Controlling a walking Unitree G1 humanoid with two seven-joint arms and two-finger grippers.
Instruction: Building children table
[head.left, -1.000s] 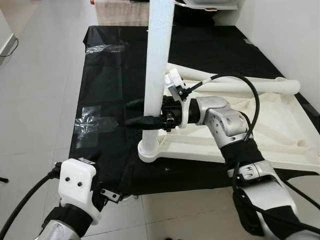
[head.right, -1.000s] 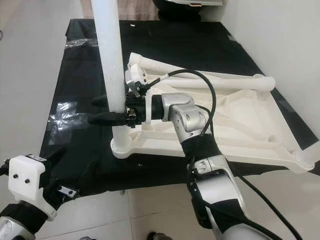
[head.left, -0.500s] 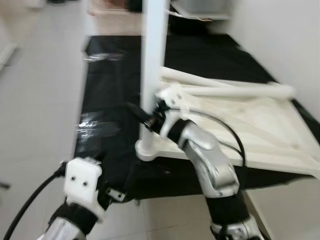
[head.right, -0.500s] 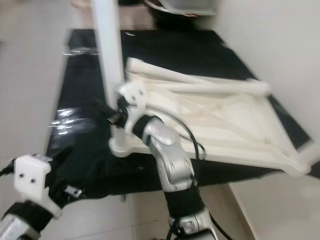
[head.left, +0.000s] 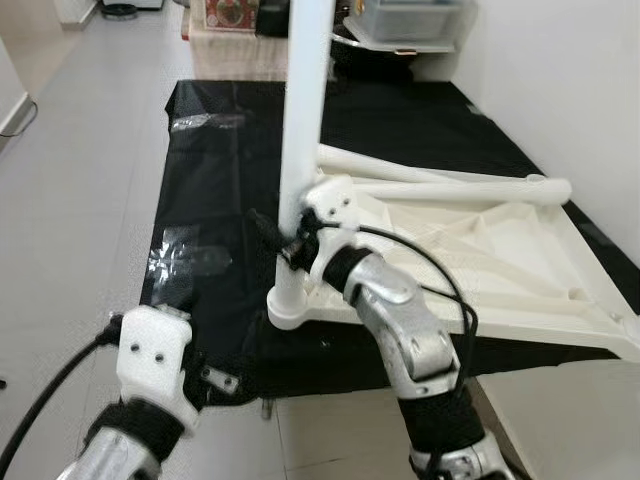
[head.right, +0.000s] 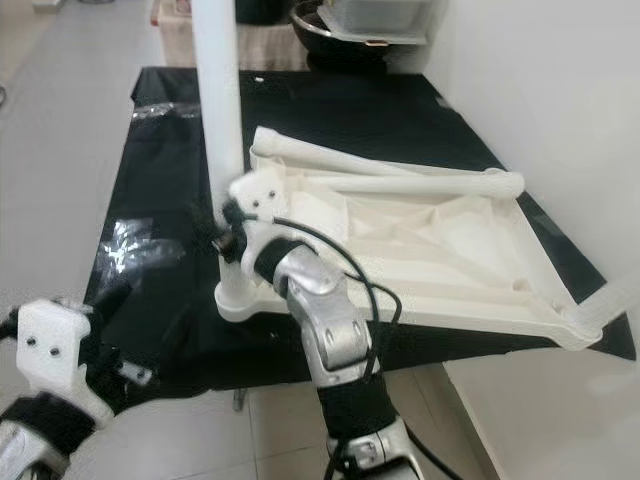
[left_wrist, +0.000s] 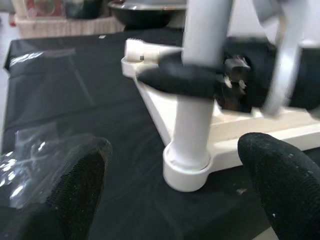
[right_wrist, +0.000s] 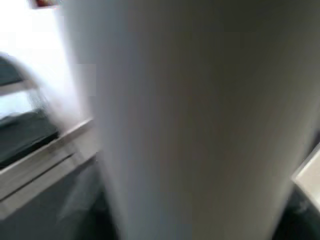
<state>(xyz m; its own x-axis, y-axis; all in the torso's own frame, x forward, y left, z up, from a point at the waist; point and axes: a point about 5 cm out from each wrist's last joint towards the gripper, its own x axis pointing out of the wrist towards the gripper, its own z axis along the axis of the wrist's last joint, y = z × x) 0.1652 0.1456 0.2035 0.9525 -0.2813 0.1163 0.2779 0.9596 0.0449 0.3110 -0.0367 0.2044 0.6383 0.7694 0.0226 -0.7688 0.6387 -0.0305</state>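
The white table top is lying upside down on a black sheet at the centre and right of the head views. One white leg is standing upright in the corner socket nearest the robot, rising out of the top edge of the frame. A second leg is lying flat across the far side of the top.

The right gripper is reaching in from the lower centre and its black fingers are sitting against the upright leg, just above the socket; whether they are pinching it cannot be told.

The left gripper is hovering at the lower left, at the sheet's near edge, fingers spread wide and holding nothing, well apart from the leg.

Open black sheet is lying left of the socket, bearing a patch of clear tape. Grey floor tiles are running along the left; a white wall is closing the right side.
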